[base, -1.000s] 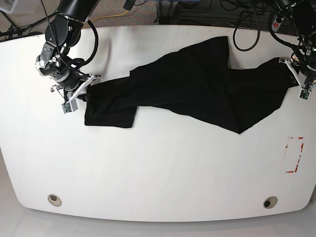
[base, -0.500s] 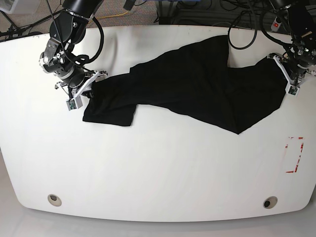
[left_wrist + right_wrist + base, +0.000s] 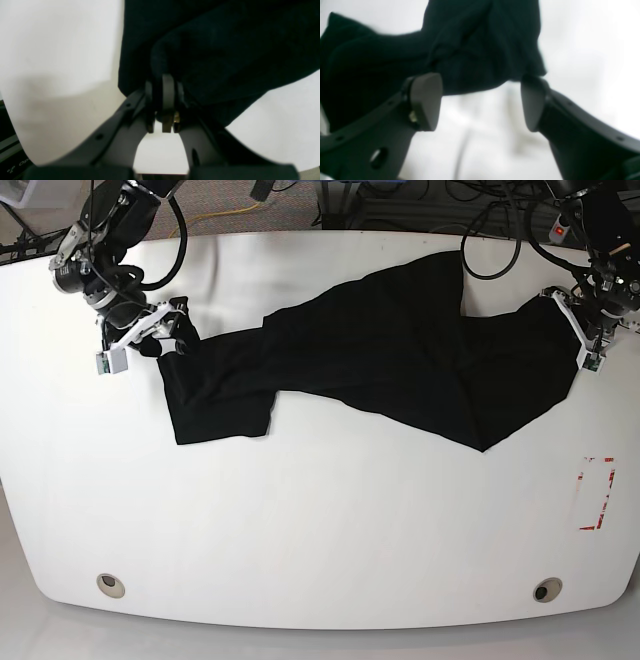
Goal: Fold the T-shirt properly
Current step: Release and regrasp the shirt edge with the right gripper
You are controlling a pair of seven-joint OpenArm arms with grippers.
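The T-shirt lies spread in a crumpled diagonal band across the far half of the white bench, its lowest point reaching toward mid-bench and one end near the far right edge. The left tool is pinched tight on a fold of the cloth at the other end. The right tool stands wide, cloth bunched just beyond its fingertips, ungripped. The near half of the bench is bare, bearing only a red-marked rectangle.
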